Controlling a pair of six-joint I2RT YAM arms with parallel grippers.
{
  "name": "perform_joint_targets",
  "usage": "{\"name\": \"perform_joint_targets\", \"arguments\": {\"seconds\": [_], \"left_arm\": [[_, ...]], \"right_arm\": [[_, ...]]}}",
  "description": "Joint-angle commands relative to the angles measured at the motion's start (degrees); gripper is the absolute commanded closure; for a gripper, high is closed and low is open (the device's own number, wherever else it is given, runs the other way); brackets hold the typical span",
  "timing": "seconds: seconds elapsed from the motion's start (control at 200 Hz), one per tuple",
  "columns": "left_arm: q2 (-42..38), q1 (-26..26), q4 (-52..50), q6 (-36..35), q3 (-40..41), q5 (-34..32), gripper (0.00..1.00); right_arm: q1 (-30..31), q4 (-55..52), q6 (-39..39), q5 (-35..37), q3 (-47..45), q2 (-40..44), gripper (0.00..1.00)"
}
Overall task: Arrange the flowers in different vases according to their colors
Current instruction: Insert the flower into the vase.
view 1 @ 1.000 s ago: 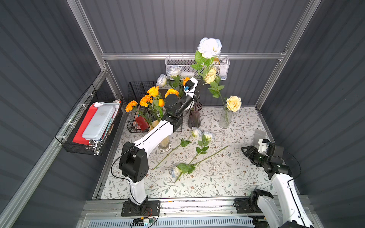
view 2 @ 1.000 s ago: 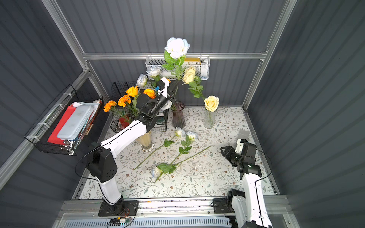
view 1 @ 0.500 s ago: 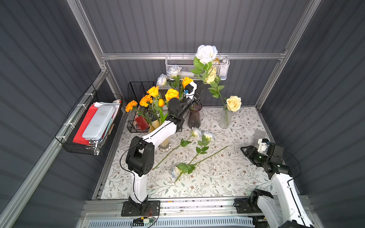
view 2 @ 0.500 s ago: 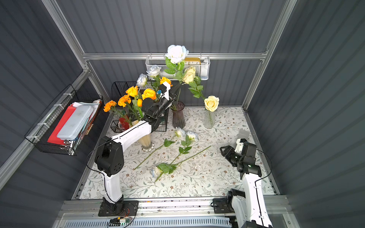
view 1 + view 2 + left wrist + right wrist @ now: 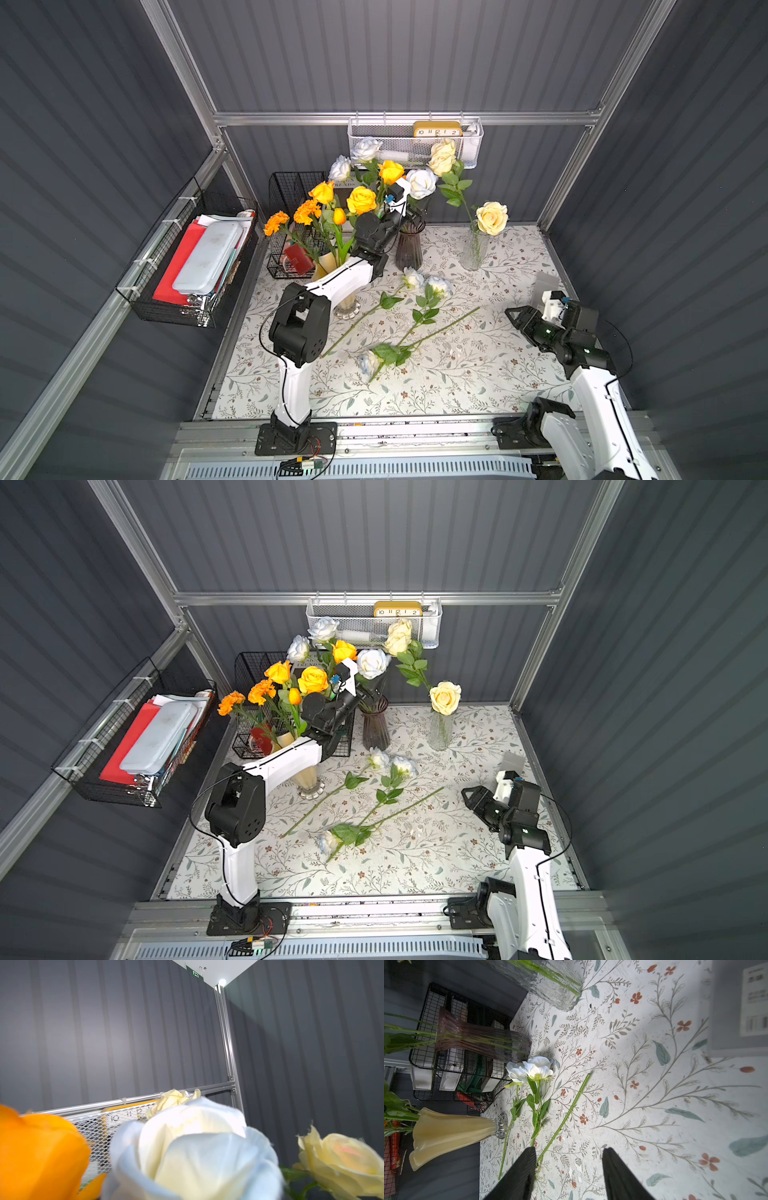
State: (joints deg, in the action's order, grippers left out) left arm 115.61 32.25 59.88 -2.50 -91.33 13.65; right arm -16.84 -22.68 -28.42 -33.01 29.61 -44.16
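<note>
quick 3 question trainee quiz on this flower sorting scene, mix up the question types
1. True or false: the clear glass vase holds cream roses.
2. How many loose flowers lie on the tablecloth? A two, B three, C five.
3. Fill in: the right gripper is ___ and holds nothing.
Key: 1 true; 2 B; 3 open.

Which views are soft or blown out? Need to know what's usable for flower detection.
Left wrist: bluish-white rose and orange rose crowd the lens, both out of focus; ceiling light flares. Right wrist: loose roses sharp, box blurred. Both top views: sharp, evenly lit, wide-angle splay toward the edges.
</note>
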Motion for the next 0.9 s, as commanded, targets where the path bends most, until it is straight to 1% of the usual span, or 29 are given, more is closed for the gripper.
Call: {"name": "perform_joint_targets", "arguments": {"seconds": [0.0, 0.035, 0.08, 0.09, 0.14, 0.225, 0.31, 0.43, 0.605, 0.655, 0.685, 0.795, 0.896], "left_arm": [[-2.9, 0.0, -3.7, 2.3, 0.2, -2.6, 0.23], [-3.8, 0.1, -6.4, 3.4, -0.2, -3.1, 0.15], [-5.1, 0.5, -9.4, 4.3, -0.3, -3.9, 0.02], [-5.3, 0.7, -9.9, 4.5, -0.3, -4.4, 0.01], [-6.7, 1.2, -13.5, 6.1, -0.3, -7.2, 0.01], [-9.3, 2.0, -17.3, 7.9, 2.0, -7.8, 0.01], [-11.9, 3.0, -21.6, 9.1, 4.3, -10.8, 0.01], [-15.1, 3.6, -26.3, 13.2, 7.5, -12.6, 0.01], [-19.1, 7.6, -35.2, 14.7, 9.7, -18.1, 0.01], [-20.3, 9.1, -37.8, 15.1, 9.8, -21.3, 0.01], [-21.1, 9.7, -39.3, 15.4, 12.1, -23.0, 0.01], [-25.1, 10.4, -40.8, 17.2, 16.4, -24.0, 0.01], [-28.8, 10.8, -42.0, 18.4, 19.6, -24.1, 0.01]], "right_arm": [[-0.3, 0.9, 0.5, -1.0, -0.7, 0.7, 0.44], [-0.3, 1.1, 0.4, -1.0, -0.7, 0.7, 0.44], [-0.3, 1.2, 0.4, -0.9, -0.7, 0.7, 0.44], [-0.3, 1.3, 0.3, -0.9, -0.7, 0.7, 0.44], [-0.3, 1.5, 0.2, -0.8, -0.8, 0.5, 0.43], [-0.3, 2.9, -0.1, -2.1, -1.4, -0.2, 0.43], [-0.3, 3.2, 0.0, -3.3, -1.3, -1.3, 0.43], [-0.3, 3.2, 0.5, -5.0, -0.8, -2.9, 0.43], [0.0, 3.9, 1.0, -10.0, 0.2, -6.2, 0.43], [0.5, 3.0, 1.7, -10.4, 0.7, -7.0, 0.43], [0.9, 2.8, 1.9, -10.1, 0.8, -7.4, 0.43], [3.0, 3.1, 1.9, -8.8, 0.7, -8.1, 0.43], [7.2, 1.6, 3.3, -7.3, 2.7, -9.0, 0.43]]}}
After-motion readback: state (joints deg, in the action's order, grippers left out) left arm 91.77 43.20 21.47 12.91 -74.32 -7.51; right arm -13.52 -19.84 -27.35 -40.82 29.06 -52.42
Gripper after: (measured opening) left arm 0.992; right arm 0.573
